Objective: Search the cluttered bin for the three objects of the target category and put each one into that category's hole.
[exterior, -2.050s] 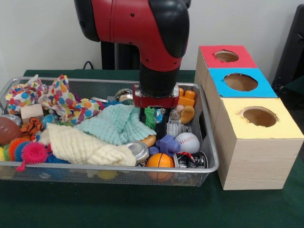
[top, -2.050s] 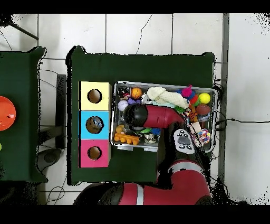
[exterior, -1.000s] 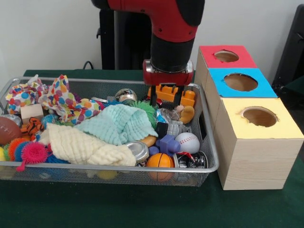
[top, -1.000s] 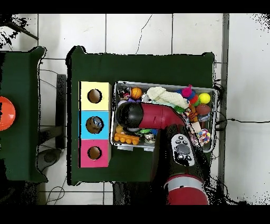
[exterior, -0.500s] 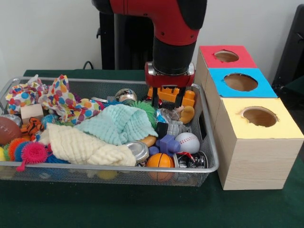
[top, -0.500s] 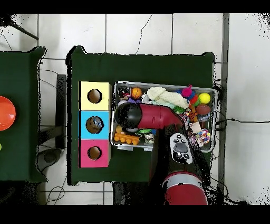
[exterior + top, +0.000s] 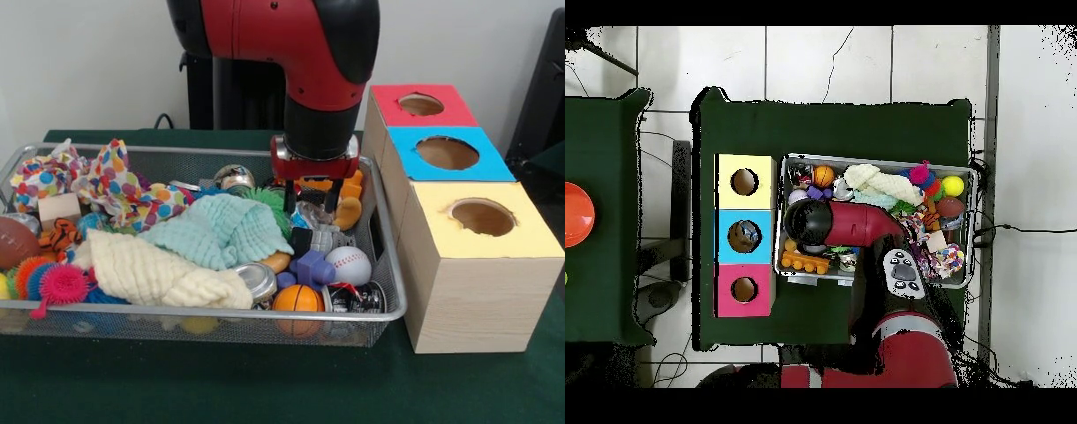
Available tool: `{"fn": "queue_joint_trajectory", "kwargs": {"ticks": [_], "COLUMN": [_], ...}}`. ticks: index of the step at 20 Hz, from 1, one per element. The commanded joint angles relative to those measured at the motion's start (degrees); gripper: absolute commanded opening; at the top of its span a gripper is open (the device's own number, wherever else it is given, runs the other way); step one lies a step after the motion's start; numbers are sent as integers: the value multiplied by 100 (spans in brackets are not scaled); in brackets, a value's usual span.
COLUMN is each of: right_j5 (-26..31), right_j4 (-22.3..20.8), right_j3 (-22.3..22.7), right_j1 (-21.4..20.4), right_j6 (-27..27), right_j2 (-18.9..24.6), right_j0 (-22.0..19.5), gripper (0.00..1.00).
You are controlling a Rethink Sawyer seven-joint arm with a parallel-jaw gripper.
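Observation:
A wire mesh bin holds mixed clutter. At its right end lie a baseball, a small basketball, a purple block and an orange block toy. My gripper hangs open over that end, its fingers straddling a clear plastic piece just in front of the orange toy, with nothing gripped. Three boxes with holes stand right of the bin: red, blue, yellow. In the overhead view the arm hides the gripper.
A teal cloth and a cream cloth cover the bin's middle, and a polka-dot cloth lies at its left end. A tin can, a football and a pink spiky ball lie nearby. The table is green.
The gripper rose empty out of the clutter beside the teal cloth, shifted right toward the orange block toy, and has since sunk lower there.

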Motion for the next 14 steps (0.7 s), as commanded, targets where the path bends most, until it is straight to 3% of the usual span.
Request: {"fn": "queue_joint_trajectory", "kwargs": {"ticks": [1, 8, 14], "right_j5": [-562, -720, -554], "right_j4": [-185, -253, -330], "right_j3": [-54, -311, -358], "right_j1": [500, 753, 620], "right_j6": [485, 404, 244], "right_j2": [324, 252, 130], "right_j0": [-93, -92, -115], "gripper": [100, 100, 100]}}
